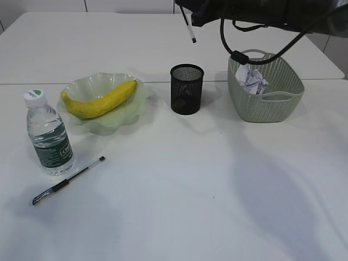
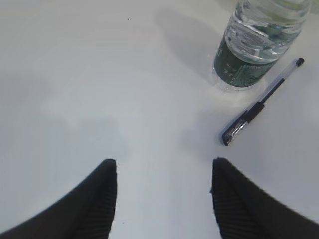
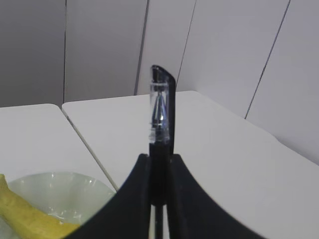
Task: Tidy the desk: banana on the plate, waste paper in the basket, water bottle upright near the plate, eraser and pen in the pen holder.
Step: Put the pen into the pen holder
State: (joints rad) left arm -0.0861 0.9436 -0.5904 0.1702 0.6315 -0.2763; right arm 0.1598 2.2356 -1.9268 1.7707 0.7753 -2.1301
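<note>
My right gripper (image 1: 192, 16) is shut on a black pen (image 1: 190, 30), held high above the black mesh pen holder (image 1: 186, 89); the wrist view shows the jaws (image 3: 159, 162) clamped on the pen (image 3: 160, 109). A second pen (image 1: 68, 180) lies on the table beside the upright water bottle (image 1: 49, 136). The banana (image 1: 100, 100) lies on the green plate (image 1: 142, 95). Crumpled paper (image 1: 251, 79) sits in the basket (image 1: 266, 103). My left gripper (image 2: 163, 167) is open and empty over bare table, near the bottle (image 2: 259, 40) and pen (image 2: 261, 102). No eraser shows.
The white table has a seam running across behind the plate and holder. The right arm and its cable hang over the back right, above the basket. The banana (image 3: 30, 219) and plate (image 3: 75, 191) show low left in the right wrist view.
</note>
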